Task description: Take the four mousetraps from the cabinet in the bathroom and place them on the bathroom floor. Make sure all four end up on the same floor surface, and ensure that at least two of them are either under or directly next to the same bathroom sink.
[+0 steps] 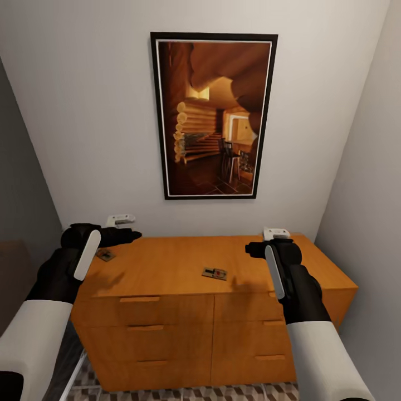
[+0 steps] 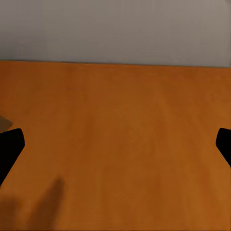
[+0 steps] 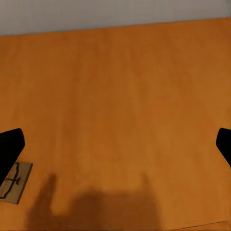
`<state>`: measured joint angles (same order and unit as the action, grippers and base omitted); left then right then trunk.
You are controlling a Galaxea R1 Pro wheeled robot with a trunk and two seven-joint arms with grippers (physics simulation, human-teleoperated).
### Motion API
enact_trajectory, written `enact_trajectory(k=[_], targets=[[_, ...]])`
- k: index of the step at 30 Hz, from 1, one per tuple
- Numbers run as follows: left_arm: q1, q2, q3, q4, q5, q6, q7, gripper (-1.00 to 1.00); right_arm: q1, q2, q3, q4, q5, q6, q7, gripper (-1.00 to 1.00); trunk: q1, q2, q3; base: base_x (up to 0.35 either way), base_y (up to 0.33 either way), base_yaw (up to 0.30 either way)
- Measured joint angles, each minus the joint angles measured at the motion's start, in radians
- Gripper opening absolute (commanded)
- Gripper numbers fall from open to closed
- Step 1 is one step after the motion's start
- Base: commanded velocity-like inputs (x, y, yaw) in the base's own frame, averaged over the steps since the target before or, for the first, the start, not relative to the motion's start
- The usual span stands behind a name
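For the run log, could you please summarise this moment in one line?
left end effector: open, empty | right end effector: open, empty | two small flat tan mousetraps on orange-brown wooden cabinet

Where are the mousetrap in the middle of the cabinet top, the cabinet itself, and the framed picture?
mousetrap (image 1: pixel 214 273), head view, on its flat middle.
cabinet (image 1: pixel 167 267), head view, on bare wooden top.
framed picture (image 1: pixel 214 114), head view, on the middle of the image.

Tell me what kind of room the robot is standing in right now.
Probably a small room in a home: a low wooden cabinet against a plain wall, a framed picture above it, and patterned floor tiles. Nothing in view marks it as a bathroom.
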<state>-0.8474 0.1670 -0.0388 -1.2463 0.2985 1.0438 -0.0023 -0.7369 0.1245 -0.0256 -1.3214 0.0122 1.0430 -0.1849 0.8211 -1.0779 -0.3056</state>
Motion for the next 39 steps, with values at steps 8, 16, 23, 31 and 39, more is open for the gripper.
enact_trajectory(k=[8, 16, 23, 31, 39], targets=[[0.0, 0.0, -0.001, 0.006, 0.004, 0.0, 0.0, 1.0, 0.0, 0.0, 0.001, -0.001, 0.005, 0.0, -0.005, 1.0, 0.0, 0.0, 0.0, 0.129, 0.0, 0.0], [0.0, -0.002, -0.001, 0.007, 0.007, 0.0, 0.0, 1.0, 0.0, 0.001, 0.002, 0.0, 0.006, 0.0, -0.007, 1.0, 0.0, 0.0, 0.001, 0.026, 0.0, 0.076], [0.0, -0.003, -0.001, 0.007, 0.008, 0.0, 0.0, 1.0, 0.0, 0.001, 0.002, 0.0, 0.006, 0.0, -0.007, 1.0, 0.001, 0.0, 0.004, 0.005, 0.0, 0.243], [0.0, -0.004, -0.001, 0.012, 0.008, 0.0, 0.0, 1.0, 0.0, 0.001, 0.002, 0.0, 0.008, 0.0, -0.007, 1.0, 0.001, 0.0, 0.007, 0.001, 0.0, 0.282], [0.0, -0.003, -0.001, 0.033, 0.007, 0.0, 0.0, 1.0, 0.0, 0.001, 0.0, 0.0, 0.007, 0.0, -0.007, 1.0, 0.001, 0.0, 0.007, 0.0, 0.0, 0.199]])
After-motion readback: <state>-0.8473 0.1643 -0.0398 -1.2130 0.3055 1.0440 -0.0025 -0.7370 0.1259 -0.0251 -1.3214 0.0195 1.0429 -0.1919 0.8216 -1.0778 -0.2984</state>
